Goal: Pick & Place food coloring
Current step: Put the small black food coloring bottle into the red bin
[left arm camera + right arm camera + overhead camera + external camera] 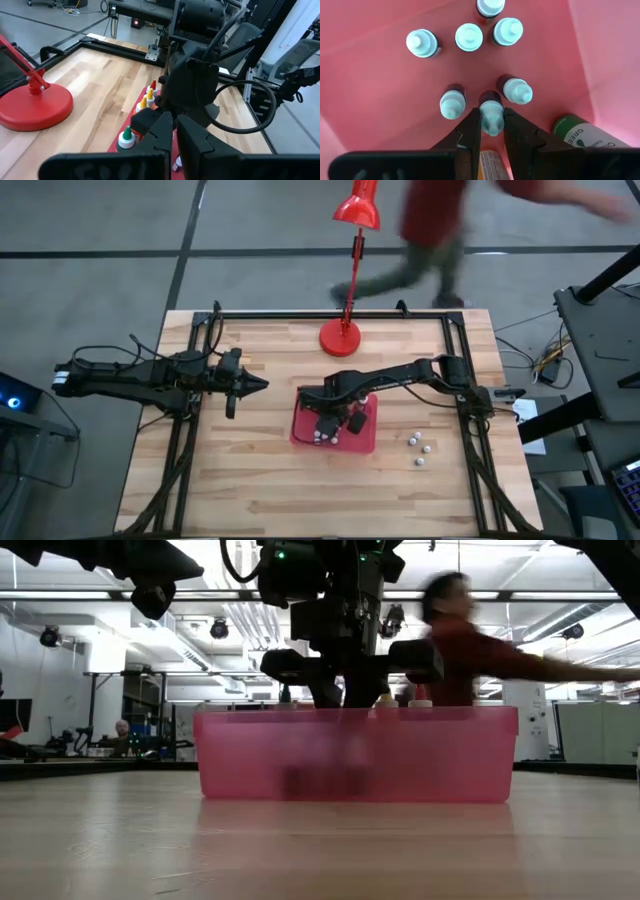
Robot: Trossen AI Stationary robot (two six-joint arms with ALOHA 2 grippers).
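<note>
Right tool (492,131) apparently grips bottle (491,116) in tray (380,90).

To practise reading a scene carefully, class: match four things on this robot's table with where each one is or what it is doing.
Things:
1. left gripper
2. right gripper
3. red lamp
4. small white-capped bottles

Places or states:
a. lying on bare wood to the right of the red tray
b. closed on a food coloring bottle inside the tray
c. shut and empty, left of the tray
d. standing behind the tray, near the table's edge

Pairs: 1-c, 2-b, 3-d, 4-a
</note>
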